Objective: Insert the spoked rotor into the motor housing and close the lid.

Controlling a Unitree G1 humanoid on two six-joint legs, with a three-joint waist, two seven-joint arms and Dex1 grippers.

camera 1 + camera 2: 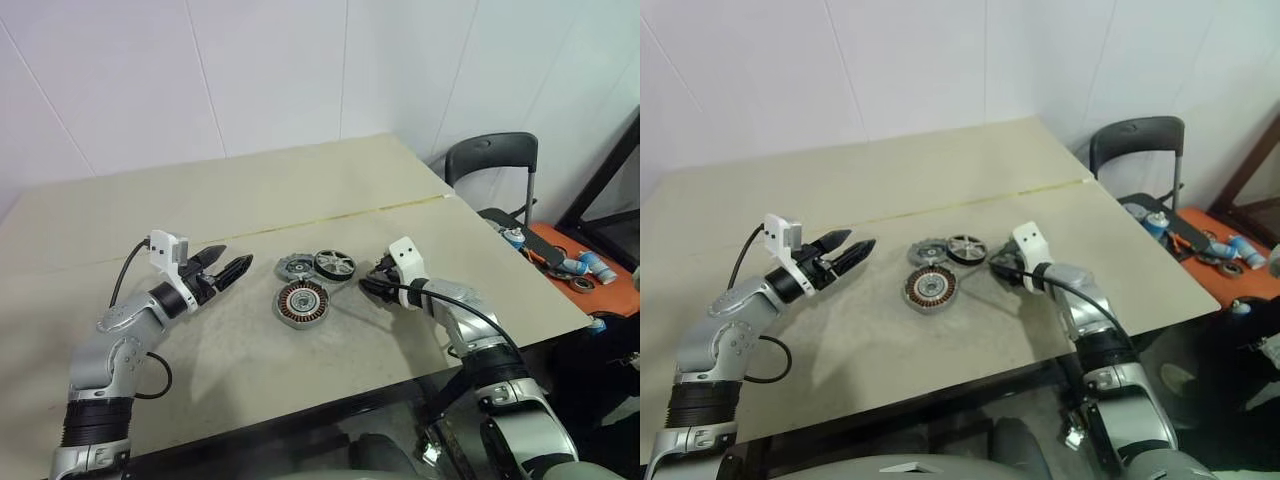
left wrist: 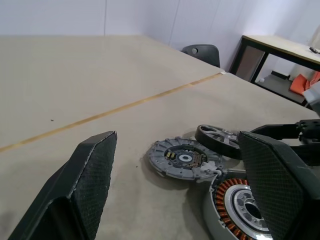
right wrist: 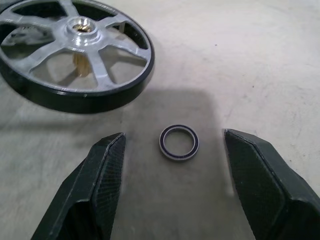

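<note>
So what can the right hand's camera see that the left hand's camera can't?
The right wrist camera alone catches a little metal ring lying on the table between its open fingers. The left wrist camera alone catches the grey lid, the copper-wound housing and a chair. Both see the black-rimmed spoked wheel and the table.

A beige table (image 1: 250, 200) holds 3 round parts close together near its middle. The housing (image 1: 302, 303), with copper windings, lies nearest the front edge. Behind it lie the grey lid (image 1: 295, 267) and, to the lid's right, the black-rimmed rotor (image 1: 334, 264), touching or overlapping it. The left gripper (image 1: 232, 265) hovers left of the parts, fingers spread. The right gripper (image 1: 372, 280) sits low, just right of the rotor. A black chair (image 1: 492, 160) stands beyond the table's right side.
</note>
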